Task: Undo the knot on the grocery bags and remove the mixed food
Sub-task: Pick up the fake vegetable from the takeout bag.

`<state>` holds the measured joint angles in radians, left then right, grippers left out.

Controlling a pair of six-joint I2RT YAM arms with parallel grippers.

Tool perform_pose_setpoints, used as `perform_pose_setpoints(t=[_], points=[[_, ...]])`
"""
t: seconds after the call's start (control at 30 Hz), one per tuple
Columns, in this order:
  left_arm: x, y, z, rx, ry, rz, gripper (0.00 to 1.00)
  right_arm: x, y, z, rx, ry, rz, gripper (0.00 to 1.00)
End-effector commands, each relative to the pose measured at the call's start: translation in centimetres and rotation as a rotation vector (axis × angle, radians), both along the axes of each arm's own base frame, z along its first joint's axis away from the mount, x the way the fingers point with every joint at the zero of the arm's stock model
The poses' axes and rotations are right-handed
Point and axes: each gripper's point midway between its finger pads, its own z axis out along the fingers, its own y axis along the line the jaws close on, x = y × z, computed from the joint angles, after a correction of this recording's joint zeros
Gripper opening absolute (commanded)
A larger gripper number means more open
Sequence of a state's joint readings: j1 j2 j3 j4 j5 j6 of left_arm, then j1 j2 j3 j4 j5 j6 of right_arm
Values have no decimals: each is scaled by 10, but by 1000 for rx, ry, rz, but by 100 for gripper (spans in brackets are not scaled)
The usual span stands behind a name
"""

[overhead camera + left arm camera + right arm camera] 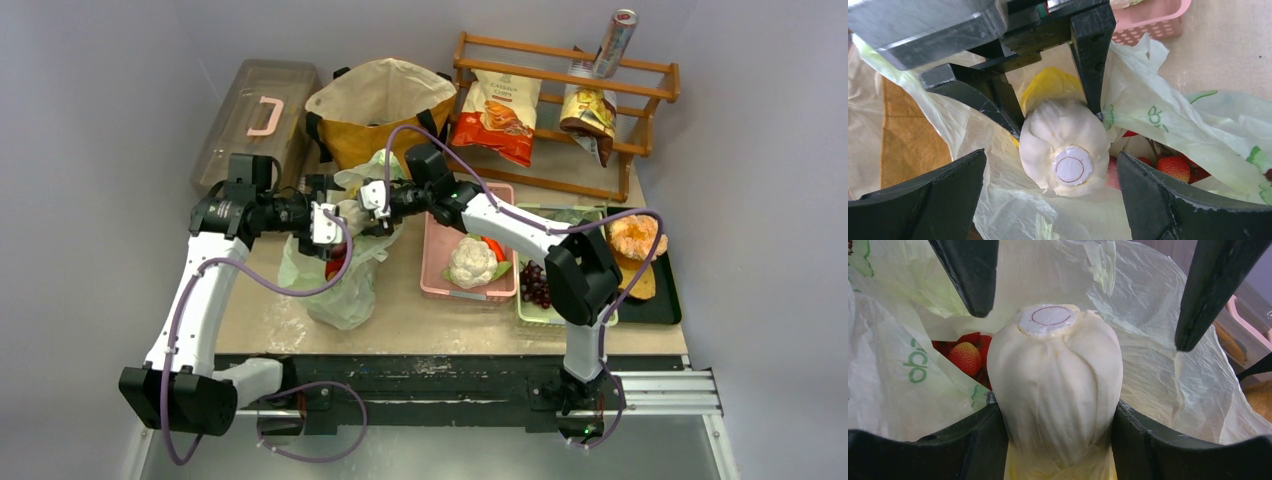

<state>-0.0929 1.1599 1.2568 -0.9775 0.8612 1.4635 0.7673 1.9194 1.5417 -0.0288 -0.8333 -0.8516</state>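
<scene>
Found the jaws of the right gripper (1060,415) clamped on the cabbage (1058,375), one finger pressed to each flank of its pale body. Found the jaws of the left gripper (1050,156) standing wide apart, gripping nothing, one finger on either side of the cabbage's stem end and clear of it.

Logged the cabbage as cream-white, yellow leaf at the far end, with a round white stem disc marked by a thin ring and turned toward the left wrist camera. Placed it inside the spread mouth of the pale-green plastic bag (341,290), crinkled film on all sides. Noted green print on the film. Spotted strawberries (965,357) lower in the bag, beside the cabbage.

From the top view, put the bag on the table (450,320) left of centre, just in front of the mustard tote (385,90), with both grippers nose to nose above the bag's mouth. Marked a pink basket (432,255) just right of the bag, a cauliflower (472,260) lying in it. Marked a green tray (540,318) next along, dark grapes (535,283) in it. Recorded a grey lidded box (250,120) at back left and a wooden rack (560,45) at back right with chip bags (497,115) leaning on it.
</scene>
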Motion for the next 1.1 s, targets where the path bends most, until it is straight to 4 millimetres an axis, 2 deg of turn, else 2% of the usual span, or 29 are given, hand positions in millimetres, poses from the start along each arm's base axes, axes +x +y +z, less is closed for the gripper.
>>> perform_pose_setpoints(t=[0.0, 0.27, 0.47, 0.7, 0.77, 0.87, 0.9, 0.93, 0.97, 1.03, 1.07], points=[[8, -1, 0, 43, -42, -50, 98, -16, 3, 46, 95, -80, 61, 4], [14, -4, -16, 46, -13, -60, 96, -15, 6, 51, 110, -73, 59, 4], [20, -8, -28, 58, 17, -39, 88, -15, 8, 54, 119, -65, 57, 4], [24, -5, -39, 73, 55, -9, 86, -17, 6, 54, 122, -68, 61, 4], [24, -6, -39, 70, 59, -9, 77, -17, 6, 53, 121, -64, 58, 4], [19, -6, -35, 63, 76, -8, 52, -16, 5, 52, 118, -62, 53, 8], [17, -6, -33, 59, 83, -6, 44, -16, 5, 52, 121, -63, 54, 13], [14, -6, -30, 55, 91, -1, 37, -18, 5, 52, 123, -59, 59, 23], [12, -5, -28, 52, 96, 4, 33, -18, 5, 51, 121, -52, 55, 35], [7, -4, -22, 39, 104, 24, 25, -18, 2, 55, 121, -36, 43, 65], [5, -4, -16, 24, 108, 38, 19, -18, 1, 58, 123, -30, 34, 74]])
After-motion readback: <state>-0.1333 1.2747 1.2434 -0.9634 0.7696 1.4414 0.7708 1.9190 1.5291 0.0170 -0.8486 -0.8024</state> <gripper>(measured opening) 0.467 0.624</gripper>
